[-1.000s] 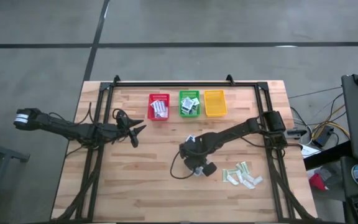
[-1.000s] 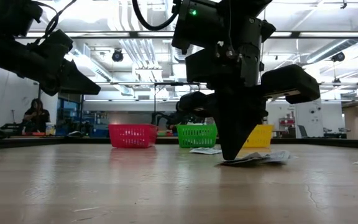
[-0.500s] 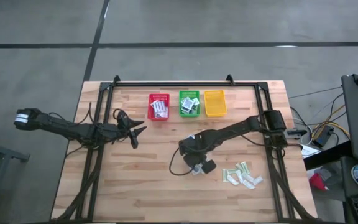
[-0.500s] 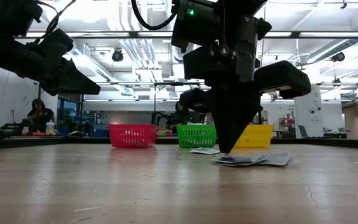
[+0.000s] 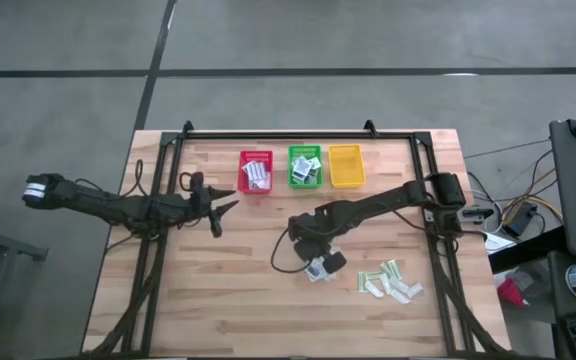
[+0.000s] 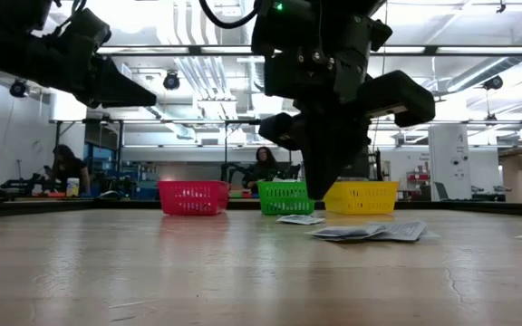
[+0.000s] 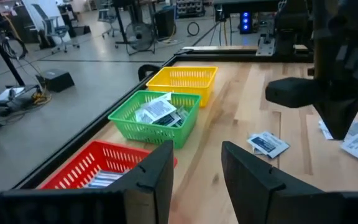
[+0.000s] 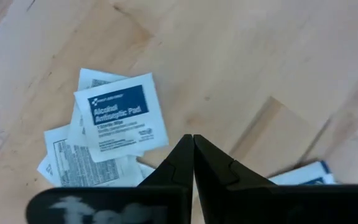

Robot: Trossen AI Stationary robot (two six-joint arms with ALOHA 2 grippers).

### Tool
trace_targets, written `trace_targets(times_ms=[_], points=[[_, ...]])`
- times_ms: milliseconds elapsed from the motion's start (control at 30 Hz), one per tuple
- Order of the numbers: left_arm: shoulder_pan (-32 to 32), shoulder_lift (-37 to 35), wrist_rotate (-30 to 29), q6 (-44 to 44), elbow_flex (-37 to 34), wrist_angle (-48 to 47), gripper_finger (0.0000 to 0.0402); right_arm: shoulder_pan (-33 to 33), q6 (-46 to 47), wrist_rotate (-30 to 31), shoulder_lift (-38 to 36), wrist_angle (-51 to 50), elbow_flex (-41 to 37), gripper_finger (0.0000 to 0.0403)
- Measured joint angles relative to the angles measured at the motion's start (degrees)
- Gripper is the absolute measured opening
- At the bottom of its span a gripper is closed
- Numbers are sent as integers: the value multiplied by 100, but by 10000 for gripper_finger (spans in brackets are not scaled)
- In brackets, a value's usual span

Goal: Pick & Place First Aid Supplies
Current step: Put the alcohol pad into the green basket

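The right arm's dark two-finger gripper (image 8: 193, 163) hangs over mid-table with its tips pressed together and nothing between them. Below and just ahead lies the small square white-and-blue alcohol pad packet (image 8: 121, 116), flat on the wooden table (image 5: 228, 290) atop other white packets (image 6: 367, 232) — apart from the tips. The left gripper (image 7: 194, 171) waits partly open near the red plastic basket (image 5: 255, 171), clearly farther off.

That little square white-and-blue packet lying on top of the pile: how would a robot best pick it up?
The square packet lies flat on other packets, so nothing thick offers itself. Probably best to come straight down and pinch a free edge or corner, such as the one overhanging bare wood. The right gripper hangs shut just above it and would have to open first.
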Motion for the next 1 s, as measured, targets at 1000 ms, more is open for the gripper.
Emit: trace_targets(times_ms=[1000], points=[[-2,2,1,-215,-87,-79,133,-177,260,-588,-47,-159,102,23]])
